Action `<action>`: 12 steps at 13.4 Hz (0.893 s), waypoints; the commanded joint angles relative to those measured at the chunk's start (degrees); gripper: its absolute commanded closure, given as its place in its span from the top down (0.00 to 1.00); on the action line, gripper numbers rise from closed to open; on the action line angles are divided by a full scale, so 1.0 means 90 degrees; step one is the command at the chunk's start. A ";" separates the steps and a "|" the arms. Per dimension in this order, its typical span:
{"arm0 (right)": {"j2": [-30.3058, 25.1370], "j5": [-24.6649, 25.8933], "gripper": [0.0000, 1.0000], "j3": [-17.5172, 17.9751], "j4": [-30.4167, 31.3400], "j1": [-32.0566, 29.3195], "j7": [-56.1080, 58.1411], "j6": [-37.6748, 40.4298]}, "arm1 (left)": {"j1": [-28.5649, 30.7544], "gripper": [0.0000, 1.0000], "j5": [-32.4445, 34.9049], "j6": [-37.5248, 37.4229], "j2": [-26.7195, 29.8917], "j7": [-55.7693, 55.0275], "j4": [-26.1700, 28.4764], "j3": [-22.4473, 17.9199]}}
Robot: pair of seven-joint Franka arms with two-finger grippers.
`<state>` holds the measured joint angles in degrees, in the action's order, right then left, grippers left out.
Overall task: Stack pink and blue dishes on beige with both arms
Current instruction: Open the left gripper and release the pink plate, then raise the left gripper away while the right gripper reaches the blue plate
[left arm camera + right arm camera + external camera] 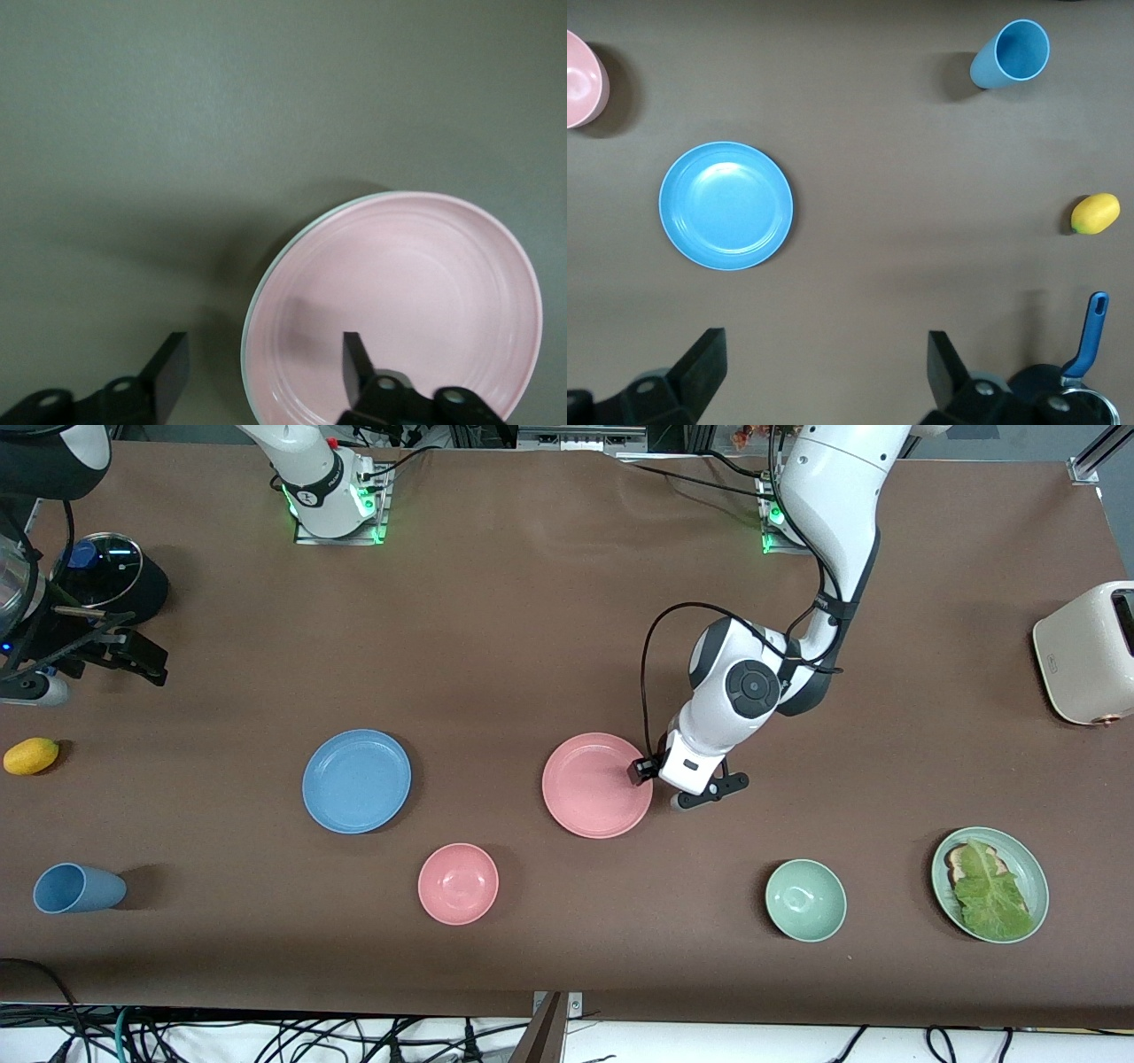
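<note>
left wrist view alone shows the left claw (266, 376) released, straddling the pink plate (399, 301) rim; right claw (824, 367) hangs spread above the table.

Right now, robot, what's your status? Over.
Left gripper open, straddling the round pink plate rim. Right gripper open, waiting. Round blue plate untouched.

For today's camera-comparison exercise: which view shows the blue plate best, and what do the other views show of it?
The right wrist view shows the blue plate best: whole, unobstructed, seen from straight above with its rim rings clear. The front view also shows the whole plate, but smaller and more muted, beside the pink plate. The left wrist view does not show it.
</note>
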<state>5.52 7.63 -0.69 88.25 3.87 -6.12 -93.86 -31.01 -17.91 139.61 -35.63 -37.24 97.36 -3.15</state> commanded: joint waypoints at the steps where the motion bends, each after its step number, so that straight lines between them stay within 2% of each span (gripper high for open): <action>1: -0.0047 0.0567 1.00 0.0038 -0.0263 0.0020 0.0015 0.0116 | 0.0076 0.92 0.0727 -0.0996 0.0325 0.0559 -0.0367 -0.0293; 2: -0.0028 0.0433 1.00 0.0038 -0.0322 0.0010 0.0044 0.0135 | 0.0193 0.99 0.0778 -0.1523 0.0346 0.0950 -0.0630 -0.0381; 4: -0.0057 0.0276 1.00 0.0087 -0.0323 0.0019 0.0054 0.0330 | 0.0534 0.99 0.0788 -0.2316 0.0375 0.1721 -0.1080 -0.0401; 6: -0.0018 0.0071 1.00 0.0359 -0.0313 0.0029 -0.0033 0.0322 | 0.0915 0.99 0.0788 -0.2767 0.0385 0.2648 -0.1344 -0.0401; 8: 0.0099 -0.0512 1.00 0.0351 -0.0303 -0.0010 0.0045 0.0311 | 0.1276 0.99 0.0798 -0.3011 0.0531 0.3489 -0.1375 -0.0440; 10: 0.0438 -0.0555 1.00 0.0370 -0.0293 0.0068 0.0006 0.0321 | 0.1725 0.99 0.0798 -0.3343 0.0736 0.4222 -0.1375 -0.0440; 12: 0.0490 -0.0574 1.00 0.0380 -0.0293 0.0098 0.0064 0.0380 | 0.2213 0.99 0.0818 -0.3646 0.0902 0.5003 -0.1385 -0.0450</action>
<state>8.72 3.24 2.50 86.55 4.65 -6.05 -91.52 -14.65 -12.07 110.14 -29.80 1.65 84.96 -7.75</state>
